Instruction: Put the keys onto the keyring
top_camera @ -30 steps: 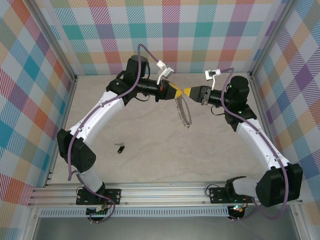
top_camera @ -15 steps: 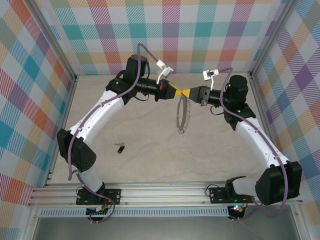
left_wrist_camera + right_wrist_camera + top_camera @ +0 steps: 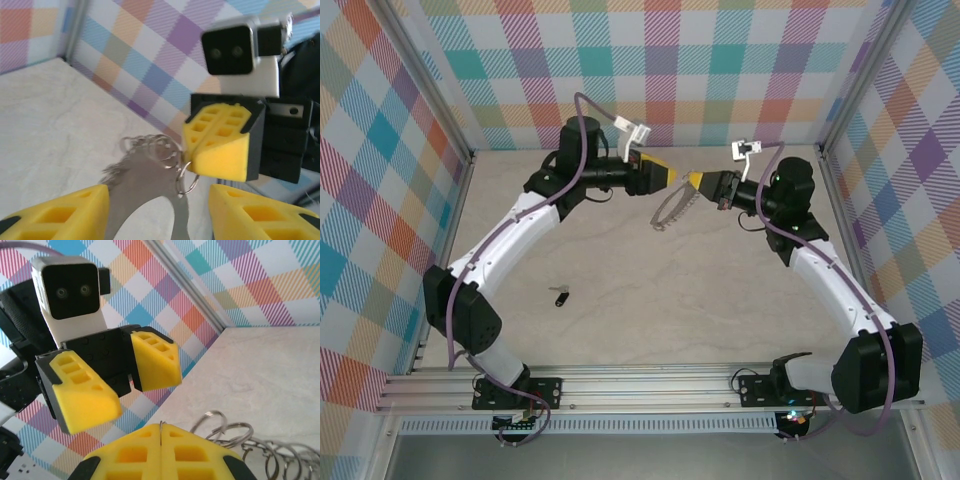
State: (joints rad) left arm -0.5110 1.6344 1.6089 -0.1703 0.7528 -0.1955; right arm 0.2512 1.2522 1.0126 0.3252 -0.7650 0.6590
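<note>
While left gripper gapes nearby, right gripper pinches the keyring dangling beneath.

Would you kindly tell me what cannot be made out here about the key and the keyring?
The key, top view: too small to show its hole or teeth.
The keyring, left wrist view: blurred, lower part cut off by the bottom edge.
The keyring, right wrist view: gripped spot hidden behind the right gripper's shut fingers.

Bright, even, diffuse light leaves only faint, soft shadows on the bench. Both wrist views are soft, and the keyring above the bench is blurred.
</note>
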